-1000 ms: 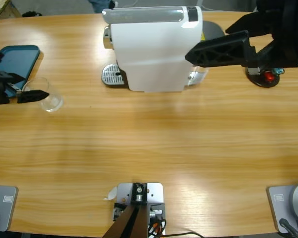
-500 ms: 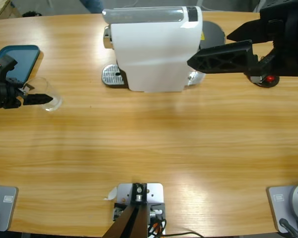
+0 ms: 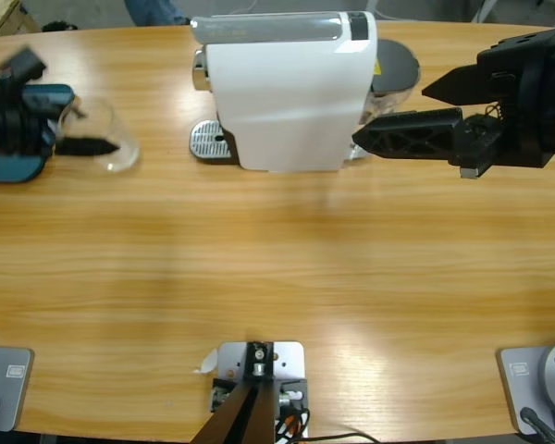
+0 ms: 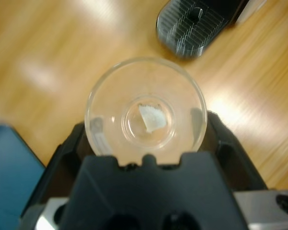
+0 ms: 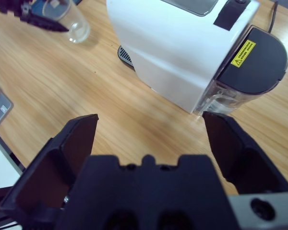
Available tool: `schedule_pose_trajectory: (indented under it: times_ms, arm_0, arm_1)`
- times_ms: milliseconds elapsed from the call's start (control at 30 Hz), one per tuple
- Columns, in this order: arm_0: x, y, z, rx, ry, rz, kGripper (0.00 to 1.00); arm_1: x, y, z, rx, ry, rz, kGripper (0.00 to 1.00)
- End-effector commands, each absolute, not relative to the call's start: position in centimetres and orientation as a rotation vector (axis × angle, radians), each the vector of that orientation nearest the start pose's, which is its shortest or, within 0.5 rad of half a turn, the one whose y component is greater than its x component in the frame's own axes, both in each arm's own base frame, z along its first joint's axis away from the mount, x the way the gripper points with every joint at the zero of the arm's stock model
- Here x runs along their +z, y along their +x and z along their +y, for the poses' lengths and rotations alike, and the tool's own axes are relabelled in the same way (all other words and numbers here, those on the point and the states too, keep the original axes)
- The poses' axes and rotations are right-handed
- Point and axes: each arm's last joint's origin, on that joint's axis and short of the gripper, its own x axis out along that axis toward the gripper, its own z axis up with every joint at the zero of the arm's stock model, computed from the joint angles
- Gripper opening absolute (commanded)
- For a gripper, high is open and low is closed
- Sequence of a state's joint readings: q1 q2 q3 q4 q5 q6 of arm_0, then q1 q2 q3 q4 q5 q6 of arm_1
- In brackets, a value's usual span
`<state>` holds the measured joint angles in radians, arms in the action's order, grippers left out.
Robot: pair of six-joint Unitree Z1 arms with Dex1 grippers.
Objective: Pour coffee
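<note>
While gripping a clear glass (image 4: 145,111), the left claw (image 3: 79,145) is hovering at the table's (image 3: 277,277) left end.
The right claw (image 3: 412,116) is gaping wide, holding nothing, beside the white coffee machine (image 3: 282,88), whose yellow warning label (image 5: 243,52) is too small to read; no coffee is showing in the glass.

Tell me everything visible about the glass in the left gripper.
The glass is a small clear tumbler, round-rimmed with a thick base, looking empty apart from a pale glint at the bottom. The left gripper clamps it between its black jaws, left of the coffee machine and its drip grate, beside the blue tray.
</note>
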<state>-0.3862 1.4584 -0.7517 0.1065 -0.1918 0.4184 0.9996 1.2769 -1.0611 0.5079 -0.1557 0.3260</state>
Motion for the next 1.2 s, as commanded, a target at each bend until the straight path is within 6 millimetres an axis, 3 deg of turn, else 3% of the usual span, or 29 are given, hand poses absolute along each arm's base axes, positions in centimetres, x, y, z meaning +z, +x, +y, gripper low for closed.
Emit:
schedule_pose_trajectory:
  times_ms: [33,233,500,1200]
  arm_0:
    - [26.3,29.0,-14.2,-0.946,0.487,0.739,0.0]
    - [25.3,32.4,-16.6,-0.981,0.52,0.762,0.0]
    - [22.6,32.8,-19.3,-1.029,0.559,0.818,0.0]
    - [21.3,32.9,-20.5,-1.059,0.552,0.837,0.0]
  arm_1:
    - [35.6,11.7,17.0,0.694,-0.069,0.752,0.982]
    - [35.4,12.1,17.3,0.686,-0.064,0.748,0.977]
    - [35.5,12.5,17.2,0.668,-0.061,0.744,0.977]
    - [35.5,12.7,17.2,0.662,-0.065,0.741,0.977]
